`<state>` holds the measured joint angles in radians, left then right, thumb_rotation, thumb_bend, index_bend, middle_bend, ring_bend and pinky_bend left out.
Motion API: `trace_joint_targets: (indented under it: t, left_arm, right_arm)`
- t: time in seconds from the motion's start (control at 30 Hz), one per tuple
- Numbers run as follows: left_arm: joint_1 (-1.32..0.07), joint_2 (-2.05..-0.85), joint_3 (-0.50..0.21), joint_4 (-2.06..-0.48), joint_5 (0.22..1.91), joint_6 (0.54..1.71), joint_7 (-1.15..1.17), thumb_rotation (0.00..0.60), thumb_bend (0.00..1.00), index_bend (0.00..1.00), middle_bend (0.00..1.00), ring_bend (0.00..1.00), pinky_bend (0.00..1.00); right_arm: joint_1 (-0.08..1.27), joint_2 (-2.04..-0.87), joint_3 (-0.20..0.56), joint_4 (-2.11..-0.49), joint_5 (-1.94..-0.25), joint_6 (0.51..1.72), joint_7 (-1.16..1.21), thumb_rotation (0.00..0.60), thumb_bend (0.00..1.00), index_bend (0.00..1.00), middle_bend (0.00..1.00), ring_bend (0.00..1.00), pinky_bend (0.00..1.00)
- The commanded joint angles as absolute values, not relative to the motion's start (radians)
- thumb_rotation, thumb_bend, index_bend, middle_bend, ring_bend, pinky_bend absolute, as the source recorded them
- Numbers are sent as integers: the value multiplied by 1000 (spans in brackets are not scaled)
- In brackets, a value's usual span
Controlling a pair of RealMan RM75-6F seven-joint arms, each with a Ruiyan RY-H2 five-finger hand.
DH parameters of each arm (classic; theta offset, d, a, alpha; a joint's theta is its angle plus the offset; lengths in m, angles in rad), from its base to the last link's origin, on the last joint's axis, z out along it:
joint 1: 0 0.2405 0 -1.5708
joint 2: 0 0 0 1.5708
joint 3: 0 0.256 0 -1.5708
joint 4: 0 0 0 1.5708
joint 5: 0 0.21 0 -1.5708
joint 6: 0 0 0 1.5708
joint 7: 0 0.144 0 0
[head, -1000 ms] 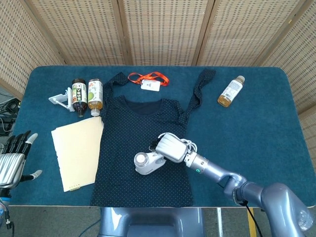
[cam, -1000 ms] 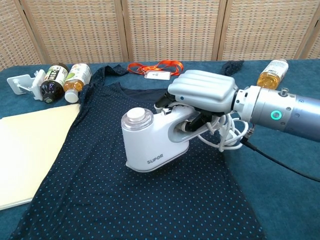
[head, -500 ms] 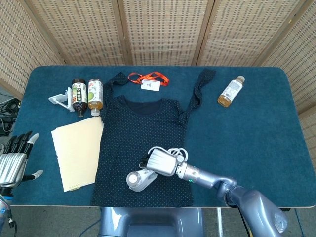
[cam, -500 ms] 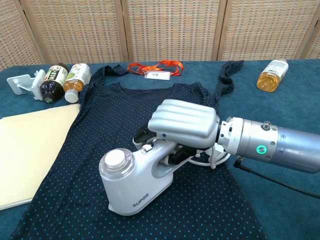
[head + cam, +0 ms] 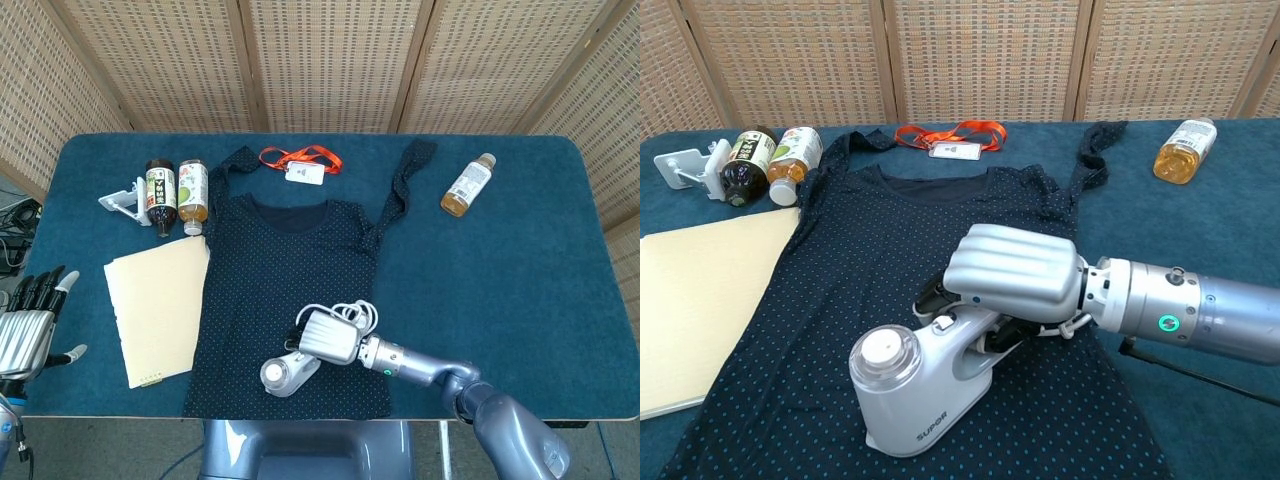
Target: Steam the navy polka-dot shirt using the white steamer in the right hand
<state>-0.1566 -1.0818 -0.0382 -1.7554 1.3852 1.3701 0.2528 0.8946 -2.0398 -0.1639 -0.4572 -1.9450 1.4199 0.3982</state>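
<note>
The navy polka-dot shirt (image 5: 285, 290) (image 5: 890, 270) lies flat on the blue table, collar toward the far side. My right hand (image 5: 328, 338) (image 5: 1015, 275) grips the handle of the white steamer (image 5: 285, 374) (image 5: 915, 385), which rests on the shirt's lower part near the hem. The steamer's white cord (image 5: 345, 312) loops beside the hand. My left hand (image 5: 28, 330) hovers off the table's left front corner with fingers apart and nothing in it; the chest view does not show it.
Two drink bottles (image 5: 175, 192) (image 5: 765, 160) and a white clip (image 5: 122, 200) lie at the far left. A cream folder (image 5: 158, 305) (image 5: 700, 300) sits left of the shirt. An orange lanyard with badge (image 5: 300, 162) lies beyond the collar, an amber bottle (image 5: 468, 184) (image 5: 1185, 150) at far right.
My right hand has drawn the steamer down the shirt from its middle toward the near hem. The left hand has stayed put.
</note>
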Motion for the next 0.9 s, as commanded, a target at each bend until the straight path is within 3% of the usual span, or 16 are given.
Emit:
trace_joint_targets:
  t: [0.03,0.53,0.9]
  left_arm:
    - [-158,-1083,-38,-1758,1386,1369,257,600,0,0,0,0,0]
    - [-157,-1086,-34,-1762,1390,1374,268,600,0,0,0,0,0]
    - [-161,-1095,-31,-1766,1391,1369,287,600,0,0,0,0,0]
  right_arm:
    - [878,-2042,-176,-415,-1941,1427,407,600,1000,770,637,710,1000]
    - [807,-1990,-175,-238,-1878,1403,479,600,1000,770,638,710,1000]
    - [798,-1994,-200,-251,-1885,1445,502,600,1000,771,638,709,1000]
